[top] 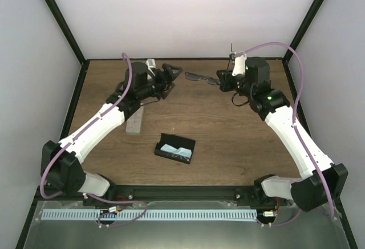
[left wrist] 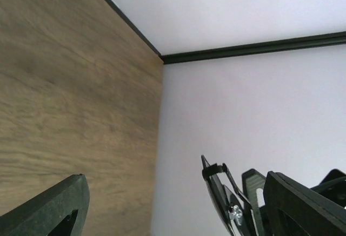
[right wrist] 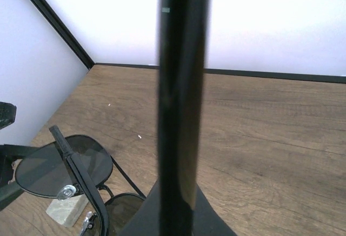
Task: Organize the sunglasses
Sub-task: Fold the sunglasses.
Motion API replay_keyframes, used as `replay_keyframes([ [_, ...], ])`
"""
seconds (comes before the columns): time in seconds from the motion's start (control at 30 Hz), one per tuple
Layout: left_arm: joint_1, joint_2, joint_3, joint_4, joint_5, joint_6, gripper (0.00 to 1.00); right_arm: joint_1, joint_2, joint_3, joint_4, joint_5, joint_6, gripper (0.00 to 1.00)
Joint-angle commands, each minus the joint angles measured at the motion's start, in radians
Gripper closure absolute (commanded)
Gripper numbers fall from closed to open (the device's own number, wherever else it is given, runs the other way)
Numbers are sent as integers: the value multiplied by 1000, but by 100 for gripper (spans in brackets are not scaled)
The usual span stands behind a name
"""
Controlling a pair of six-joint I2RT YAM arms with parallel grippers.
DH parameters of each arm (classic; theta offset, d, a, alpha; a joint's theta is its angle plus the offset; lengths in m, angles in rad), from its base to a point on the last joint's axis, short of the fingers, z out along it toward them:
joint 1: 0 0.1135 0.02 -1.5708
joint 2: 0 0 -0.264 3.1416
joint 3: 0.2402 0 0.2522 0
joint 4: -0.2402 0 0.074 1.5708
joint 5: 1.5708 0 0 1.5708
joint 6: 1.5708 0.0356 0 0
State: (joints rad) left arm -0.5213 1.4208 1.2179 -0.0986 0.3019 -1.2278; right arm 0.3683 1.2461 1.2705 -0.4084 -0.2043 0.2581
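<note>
One pair of dark wire-framed, dark-lensed sunglasses (top: 201,78) at 12 o'clock in the air above the brown wooden table (top: 228,135), between two grippers.
The left gripper (top: 175,77), at the pair's 9 o'clock, gapes wide and holds nothing. The right gripper (top: 222,82), at its 3 o'clock, is closed, and it pinches the frame. One open black oblong case (top: 171,142) with one light blue cloth (top: 170,148) sits at 6 o'clock, and one grey block (top: 134,125) at 8 o'clock.
</note>
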Motion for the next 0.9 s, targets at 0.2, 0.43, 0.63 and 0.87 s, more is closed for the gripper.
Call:
replay_keyframes([
  [0.2, -82, 67, 67, 81, 23, -163, 13, 5, -43, -11, 33, -1, -46, 99],
  [0.43, -112, 86, 121, -25, -49, -128, 19, 5, -69, -39, 42, -13, -46, 99],
  [0.63, -117, 119, 148, -21, -60, -138, 24, 5, -71, -42, 22, -23, -59, 99],
  [0.87, -131, 147, 151, -14, -69, -151, 35, 6, -82, -48, 18, -40, -67, 99],
])
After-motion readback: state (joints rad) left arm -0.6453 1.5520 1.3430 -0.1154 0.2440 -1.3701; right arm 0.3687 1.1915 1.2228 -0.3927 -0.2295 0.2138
